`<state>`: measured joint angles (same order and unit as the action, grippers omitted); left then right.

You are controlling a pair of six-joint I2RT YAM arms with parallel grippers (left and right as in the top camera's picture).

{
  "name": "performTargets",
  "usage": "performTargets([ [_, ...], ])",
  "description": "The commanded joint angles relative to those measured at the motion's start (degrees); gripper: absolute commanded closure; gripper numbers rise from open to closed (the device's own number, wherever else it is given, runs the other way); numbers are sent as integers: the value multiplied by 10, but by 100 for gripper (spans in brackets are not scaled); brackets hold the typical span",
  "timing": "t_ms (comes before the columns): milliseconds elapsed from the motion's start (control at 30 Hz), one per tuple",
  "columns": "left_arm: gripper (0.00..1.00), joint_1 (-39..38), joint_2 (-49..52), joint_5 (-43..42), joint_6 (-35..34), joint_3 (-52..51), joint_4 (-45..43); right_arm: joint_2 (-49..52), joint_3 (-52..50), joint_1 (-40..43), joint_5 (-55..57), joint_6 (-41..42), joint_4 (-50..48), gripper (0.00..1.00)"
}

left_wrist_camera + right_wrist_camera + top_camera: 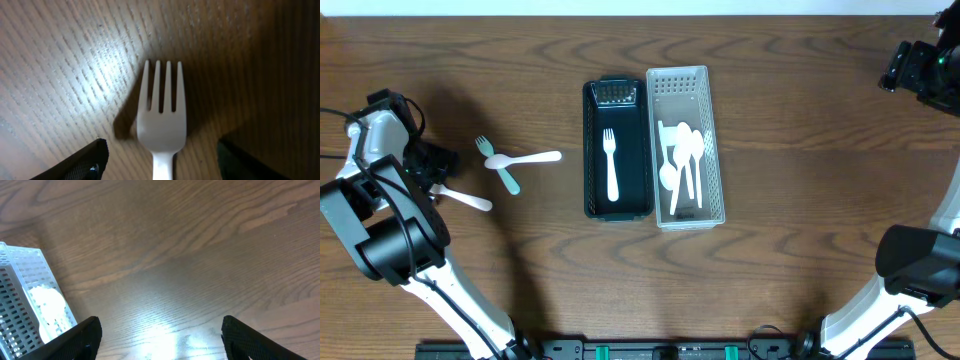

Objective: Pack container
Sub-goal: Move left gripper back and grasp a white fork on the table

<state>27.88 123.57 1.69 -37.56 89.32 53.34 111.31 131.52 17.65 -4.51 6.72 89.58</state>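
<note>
- Sitting on the table [800, 120], the black tray [588, 150] held a white fork [611, 165]; the basket [718, 170] beside it held spoons [682, 160].
- The right gripper [160, 330] was spread wide over bare wood.
- The left gripper [161, 150] was released too, straddling a loose fork [161, 115].
- A teal fork [506, 178] and spoon [535, 157] lay nearby.

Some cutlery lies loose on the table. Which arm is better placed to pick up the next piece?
Left. The left fingers, open, straddle a white fork on the table; a teal fork and white spoon lie nearby. The right fingers hang open over bare wood, far from them.
</note>
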Motion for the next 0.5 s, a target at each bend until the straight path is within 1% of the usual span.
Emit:
performTargets([
  [0, 28, 1, 19, 4, -6, -6, -10, -6, 7, -5, -5, -4, 3, 20],
  [200, 30, 1, 19, 4, -7, -6, -23, -6, 7, -5, -5, -4, 10, 20],
  [267, 33, 1, 19, 4, -7, -6, -27, -6, 7, -5, -5, -4, 11, 20],
  [467, 35, 2, 19, 4, -7, -6, -29, -6, 7, -5, -5, -4, 14, 21],
])
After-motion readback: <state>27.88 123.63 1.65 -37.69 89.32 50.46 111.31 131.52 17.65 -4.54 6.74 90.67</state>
